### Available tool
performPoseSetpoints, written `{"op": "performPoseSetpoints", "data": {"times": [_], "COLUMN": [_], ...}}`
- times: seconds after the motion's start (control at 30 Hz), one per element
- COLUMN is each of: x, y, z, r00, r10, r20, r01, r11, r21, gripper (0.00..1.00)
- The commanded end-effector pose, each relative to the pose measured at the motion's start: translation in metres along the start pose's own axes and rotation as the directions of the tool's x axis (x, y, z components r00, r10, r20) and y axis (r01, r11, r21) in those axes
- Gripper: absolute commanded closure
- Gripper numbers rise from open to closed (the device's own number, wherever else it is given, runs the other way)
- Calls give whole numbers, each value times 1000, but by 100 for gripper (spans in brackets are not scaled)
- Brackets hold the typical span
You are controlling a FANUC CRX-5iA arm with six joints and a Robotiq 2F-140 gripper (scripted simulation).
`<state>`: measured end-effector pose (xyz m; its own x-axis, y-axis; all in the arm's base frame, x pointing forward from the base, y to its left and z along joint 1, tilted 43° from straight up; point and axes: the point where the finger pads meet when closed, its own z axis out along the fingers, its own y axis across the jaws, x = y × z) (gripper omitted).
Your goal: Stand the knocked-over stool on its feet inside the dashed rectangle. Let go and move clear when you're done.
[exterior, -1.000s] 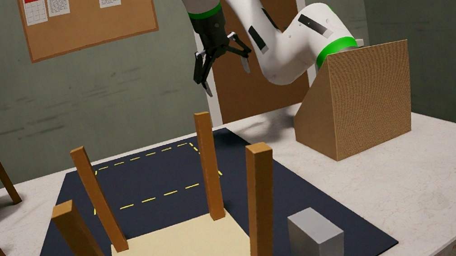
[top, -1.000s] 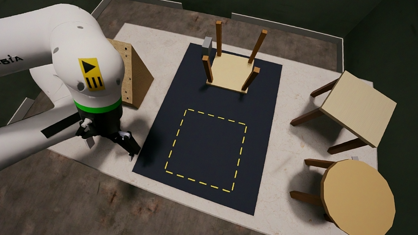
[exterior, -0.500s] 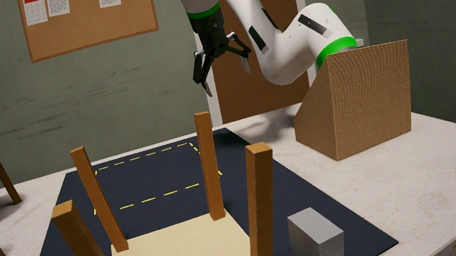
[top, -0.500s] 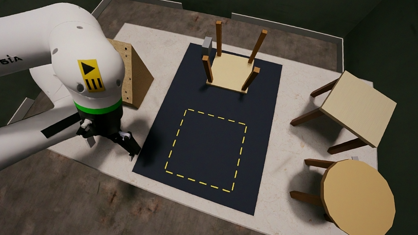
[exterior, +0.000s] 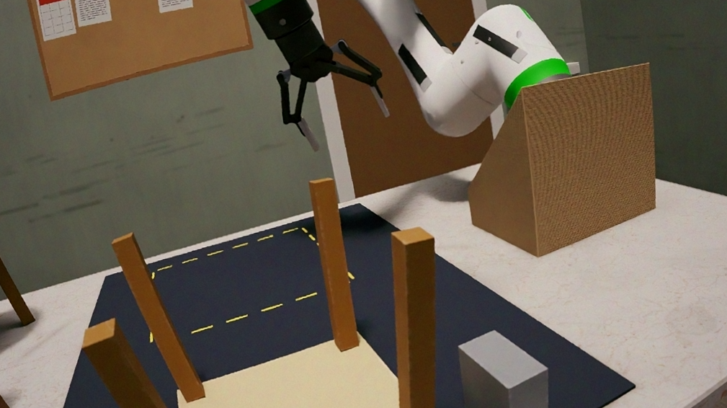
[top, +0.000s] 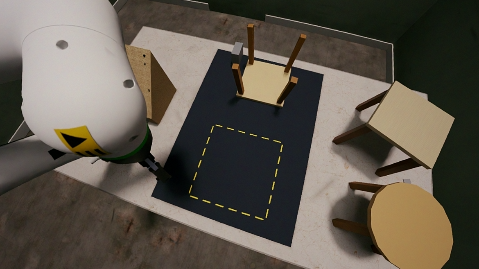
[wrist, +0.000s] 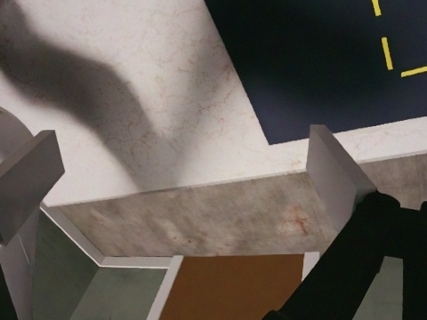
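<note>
The stool (top: 265,77) lies upside down on its pale square seat at the far end of the dark mat (top: 240,141), its four brown legs pointing up; it also shows in the exterior view (exterior: 289,371). The yellow dashed rectangle (top: 237,170) on the mat is empty. My gripper (exterior: 338,105) is open and empty, high above the mat's near edge, far from the stool. In the top view only one finger (top: 158,170) shows below the arm. The wrist view shows both fingertips over the table edge and the mat's corner (wrist: 333,36).
A small grey block (exterior: 505,386) stands on the mat beside the stool. A cardboard wedge (exterior: 568,157) sits on the table near the robot base. Two other stools, one square (top: 406,125) and one round (top: 407,227), stand upright at the table's side.
</note>
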<state>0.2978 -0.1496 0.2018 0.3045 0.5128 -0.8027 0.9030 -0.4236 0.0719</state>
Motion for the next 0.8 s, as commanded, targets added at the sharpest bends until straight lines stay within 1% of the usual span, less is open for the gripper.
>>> {"op": "performPoseSetpoints", "data": {"times": [0.0, 0.03, 0.1, 0.13, 0.2, 0.23, 0.3, 0.37, 0.4, 0.43, 0.47, 0.53, 0.57, 0.67, 0.7, 0.77], "x": [30, 42, 42, 53, 53, 64, 64, 64, 73, 73, 79, 79, 83, 83, 84, 84], "y": [9, 17, 17, 27, 27, 40, 40, 40, 54, 54, 71, 71, 89, 89, 110, 110], "z": [-28, -44, -44, -64, -64, -85, -85, -85, -109, -109, -135, -135, -163, -163, -193, -193], "r00": [966, 954, 926, 910, 873, 852, 806, 806, 729, 704, 677, 618, 587, 492, 458, 388], "r10": [214, 248, 316, 348, 415, 446, 511, 511, 601, 628, 652, 707, 730, 800, 820, 862], "r20": [-145, -167, -206, -225, -257, -273, -298, -298, -327, -332, -340, -345, -350, -342, -343, -326], "r01": [-199, -228, -283, -307, -357, -378, -420, -420, -471, -484, -494, -515, -520, -535, -533, -530], "r11": [974, 965, 943, 931, 902, 886, 849, 849, 787, 766, 746, 695, 671, 589, 562, 498], "r21": [112, 133, 175, 197, 244, 268, 319, 319, 398, 423, 447, 501, 528, 606, 633, 687], "gripper": [0, 0, 0, 0, 0, 0, 0, 0, 0, 0, 0, 0, 0, 0, 0, 0]}}
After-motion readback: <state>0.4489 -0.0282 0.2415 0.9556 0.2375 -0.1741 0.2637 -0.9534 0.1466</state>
